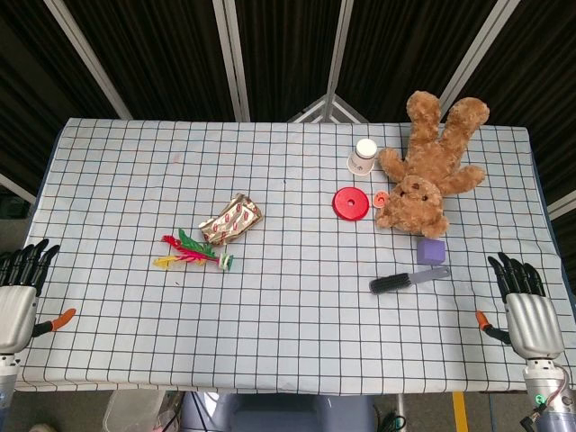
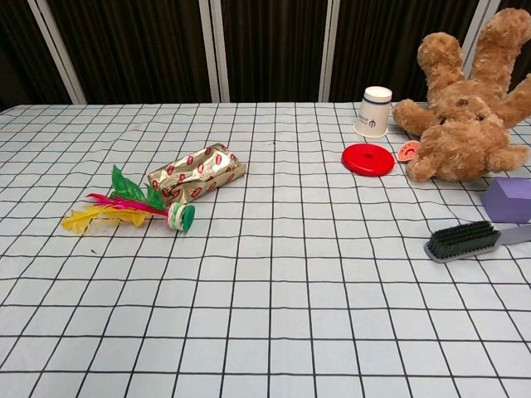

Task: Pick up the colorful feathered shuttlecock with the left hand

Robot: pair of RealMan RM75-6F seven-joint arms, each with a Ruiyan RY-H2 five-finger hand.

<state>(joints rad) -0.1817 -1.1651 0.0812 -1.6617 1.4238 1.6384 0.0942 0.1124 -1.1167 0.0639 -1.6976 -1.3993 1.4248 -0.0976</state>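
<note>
The shuttlecock [image 1: 195,252] lies on its side on the checked tablecloth, left of centre, with red, green and yellow feathers pointing left and a green-and-white base to the right. In the chest view the shuttlecock [image 2: 133,208] lies just in front of a gold wrapped packet. My left hand [image 1: 20,292] hovers at the table's left edge, fingers apart and holding nothing, well left of the shuttlecock. At the right edge my right hand [image 1: 525,304] is likewise open and empty. Neither hand shows in the chest view.
A gold wrapped packet [image 1: 231,220] lies just behind the shuttlecock. On the right half are a red disc [image 1: 351,203], an upside-down paper cup [image 1: 363,156], a brown teddy bear [image 1: 428,171], a purple block [image 1: 432,251] and a grey brush [image 1: 402,281].
</note>
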